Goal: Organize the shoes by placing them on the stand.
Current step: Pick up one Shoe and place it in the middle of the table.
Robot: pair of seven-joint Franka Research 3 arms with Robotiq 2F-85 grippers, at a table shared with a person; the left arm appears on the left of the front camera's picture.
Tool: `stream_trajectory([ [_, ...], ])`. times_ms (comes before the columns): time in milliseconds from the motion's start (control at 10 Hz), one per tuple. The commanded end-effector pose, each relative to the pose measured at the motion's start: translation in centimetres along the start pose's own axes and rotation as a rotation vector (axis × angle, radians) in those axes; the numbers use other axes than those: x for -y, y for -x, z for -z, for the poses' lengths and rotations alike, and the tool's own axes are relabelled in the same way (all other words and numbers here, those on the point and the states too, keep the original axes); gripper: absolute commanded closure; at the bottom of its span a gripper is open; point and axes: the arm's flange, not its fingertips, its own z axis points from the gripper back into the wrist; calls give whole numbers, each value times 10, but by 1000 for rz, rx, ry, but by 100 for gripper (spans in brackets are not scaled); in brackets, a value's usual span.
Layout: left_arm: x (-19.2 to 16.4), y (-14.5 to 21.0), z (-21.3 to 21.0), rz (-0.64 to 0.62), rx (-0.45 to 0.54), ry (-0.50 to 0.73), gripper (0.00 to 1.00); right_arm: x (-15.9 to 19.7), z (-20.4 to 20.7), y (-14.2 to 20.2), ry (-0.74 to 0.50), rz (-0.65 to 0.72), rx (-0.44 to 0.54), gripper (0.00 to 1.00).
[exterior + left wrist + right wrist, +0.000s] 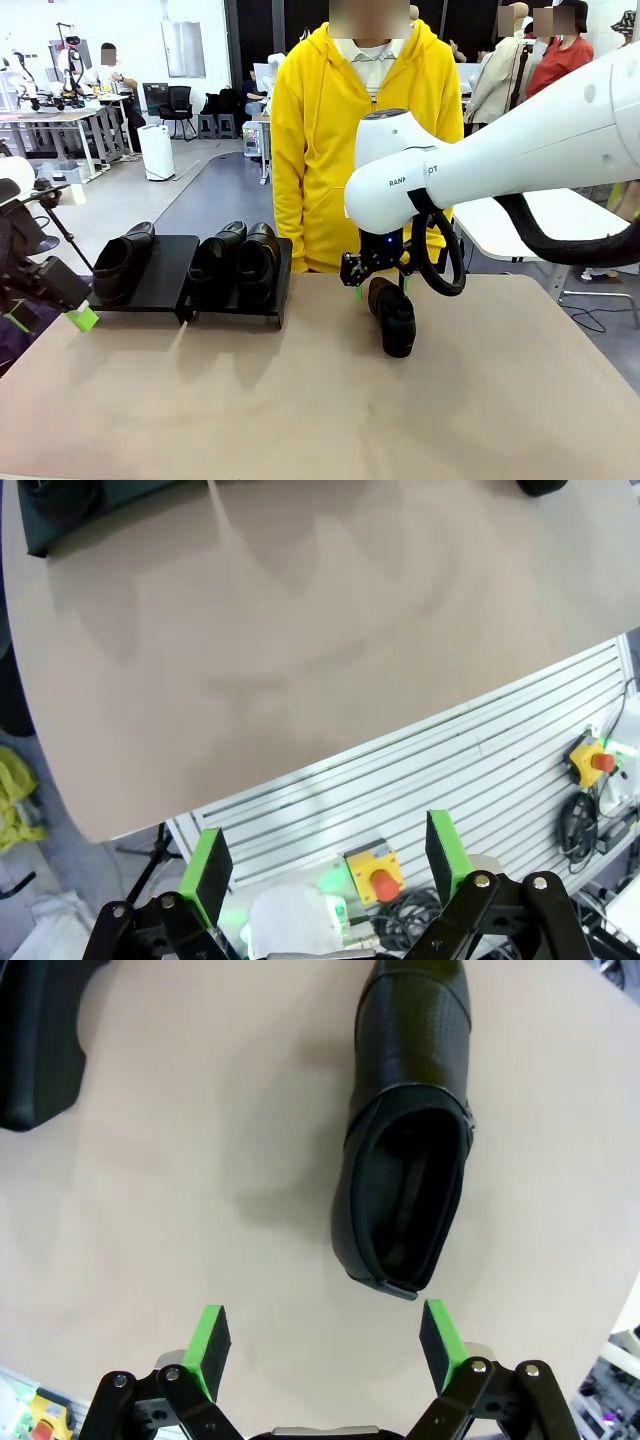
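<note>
Three glossy black shoes rest on the low black stand [165, 268] at the far left of the table: one [125, 262] on its left panel, two [217, 262] [258, 260] on its right panel. Another shoe [392, 316] lies alone on the table at centre right, toe away from me. My right gripper [381, 288] hovers open just over its heel end. In the right wrist view the shoe's opening [410, 1190] sits beyond the spread green fingertips, slightly right of my right gripper [324, 1343]. My left gripper [325, 865] is open and holds nothing, high over the table's left edge [70, 312].
A person in a yellow hoodie [365, 120] stands at the far side of the table, behind the stand and the loose shoe. The tan tabletop [300, 400] stretches bare across the front. Below the table's near edge the left wrist view shows yellow emergency-stop boxes [375, 873].
</note>
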Motion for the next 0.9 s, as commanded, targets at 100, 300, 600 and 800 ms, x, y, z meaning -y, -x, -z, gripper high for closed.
stream_trajectory([
  [100,-1,-1,-1,11,4,-3,0,7,17,-42,-69,50,-34,0],
  [300,-1,-1,-1,11,4,-3,0,10,41,-61,-107,78,-59,0],
  [600,-1,-1,-1,11,4,-3,0,1,74,-73,-99,124,-112,0],
  [800,-1,-1,-1,11,4,-3,0,3,81,-73,-90,200,-108,0],
])
